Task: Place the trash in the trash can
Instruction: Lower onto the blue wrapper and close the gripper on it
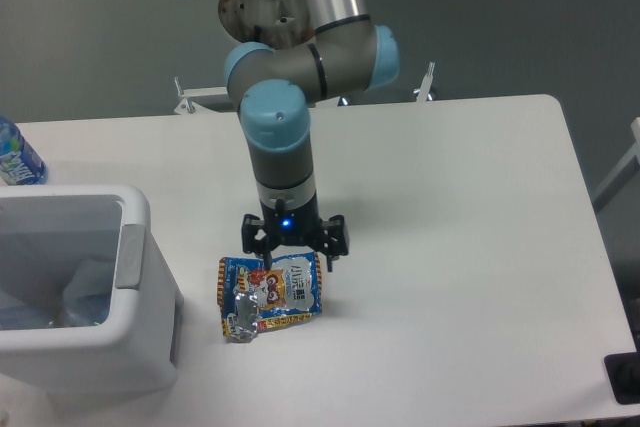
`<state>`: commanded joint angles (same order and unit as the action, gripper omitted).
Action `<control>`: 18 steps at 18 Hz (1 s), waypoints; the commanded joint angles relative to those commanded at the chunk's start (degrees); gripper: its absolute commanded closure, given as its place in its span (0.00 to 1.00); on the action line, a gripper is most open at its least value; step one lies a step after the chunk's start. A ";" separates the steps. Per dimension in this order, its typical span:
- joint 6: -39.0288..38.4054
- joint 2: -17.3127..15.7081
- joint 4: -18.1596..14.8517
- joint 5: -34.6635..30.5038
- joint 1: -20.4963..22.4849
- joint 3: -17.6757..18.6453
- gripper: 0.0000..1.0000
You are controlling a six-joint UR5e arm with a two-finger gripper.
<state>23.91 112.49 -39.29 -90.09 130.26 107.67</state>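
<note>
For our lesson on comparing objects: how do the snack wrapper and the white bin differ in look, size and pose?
The snack wrapper is blue foil with orange edges and cartoon print; the white bin is plain, with a grey side panel. The wrapper lies flat and crumpled on the table; the bin stands upright and open-topped. The wrapper is much smaller than the bin. Both sit at the table's left front.
</note>
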 joint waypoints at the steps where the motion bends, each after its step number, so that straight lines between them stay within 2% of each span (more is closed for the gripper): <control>1: -0.35 0.62 0.00 -0.09 -0.09 0.09 0.00; 8: -0.53 4.67 0.26 -0.09 -0.18 -0.53 0.00; 18: -0.62 6.34 0.18 -0.09 -0.18 -1.50 0.00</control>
<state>23.29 118.83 -39.11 -90.18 130.08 106.17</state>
